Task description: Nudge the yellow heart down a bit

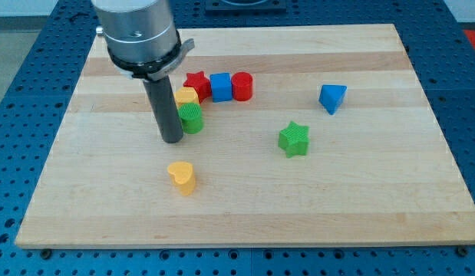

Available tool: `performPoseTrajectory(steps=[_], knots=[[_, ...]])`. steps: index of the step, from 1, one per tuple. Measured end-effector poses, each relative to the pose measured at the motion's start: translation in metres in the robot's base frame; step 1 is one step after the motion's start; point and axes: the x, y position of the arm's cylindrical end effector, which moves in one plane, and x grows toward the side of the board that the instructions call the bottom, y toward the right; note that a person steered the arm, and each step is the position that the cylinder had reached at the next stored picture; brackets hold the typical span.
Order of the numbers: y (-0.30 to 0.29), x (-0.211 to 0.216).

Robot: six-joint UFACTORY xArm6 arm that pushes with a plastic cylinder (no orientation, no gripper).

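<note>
The yellow heart lies on the wooden board at the lower left of the middle. My tip rests on the board just above the heart, a short gap apart from it. The rod stands right beside a green round block, touching or nearly touching its left side. A yellow block sits just above the green one, partly hidden by the rod.
A red star, a blue cube and a red cylinder stand in a row at the upper middle. A green star lies right of centre. A blue triangular block lies at the upper right.
</note>
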Motion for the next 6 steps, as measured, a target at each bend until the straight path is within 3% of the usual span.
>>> performPoseTrajectory(steps=[3,4,6], knots=[[0.034,-0.009],[0.028,0.008],[0.047,0.087]])
